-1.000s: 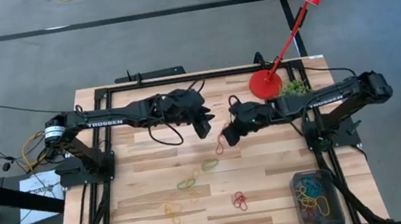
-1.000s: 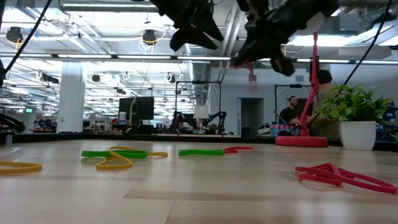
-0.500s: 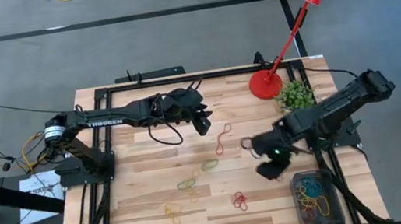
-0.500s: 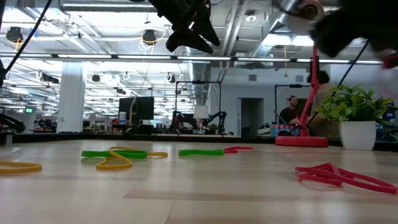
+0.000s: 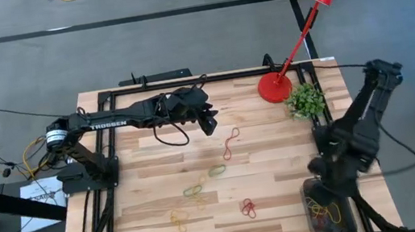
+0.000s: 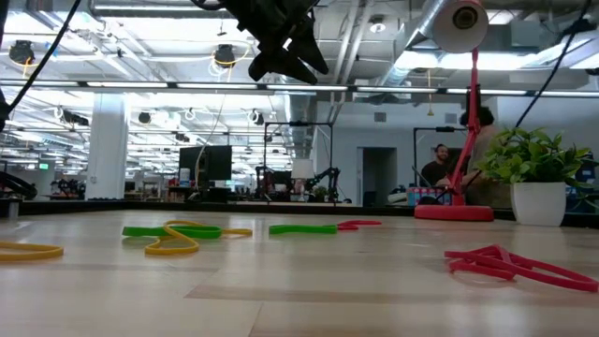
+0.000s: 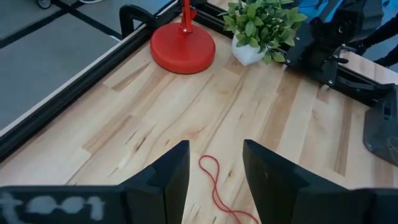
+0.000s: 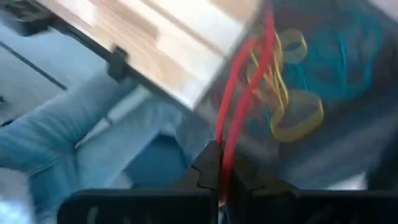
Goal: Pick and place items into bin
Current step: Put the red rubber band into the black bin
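Observation:
My right gripper (image 5: 324,195) hovers over the bin (image 5: 342,217), a dark tray at the table's right near corner holding yellow, blue and red loops. It is shut on a red loop (image 8: 239,106). My left gripper (image 5: 210,124) is open in the air at the far middle of the table, above another red loop (image 5: 232,143) lying flat; in the left wrist view that loop (image 7: 217,183) shows between the fingers (image 7: 214,180). More loops lie flat on the wood: green and yellow (image 5: 195,189), green (image 5: 217,170), yellow (image 5: 177,218), red (image 5: 247,206). My right gripper (image 8: 219,165) pinches one end of the red loop (image 8: 225,146) between its two fingertips, coming from above and pointing down. The loop is lifted clear and stretches away from the fingers over the bin (image 8: 298,18) and the yellow loops (image 8: 292,118) inside it.
A red lamp base (image 5: 275,87) and a small potted plant (image 5: 303,99) stand at the table's far right. A black frame (image 5: 186,81) runs along the table's edges. Bare wood lies between the loops and the bin.
My right gripper has swung from the table's middle, close beside my left gripper, toward the right near corner and now stands over the bin, carrying the red loop with it. The other loops lie where they were.

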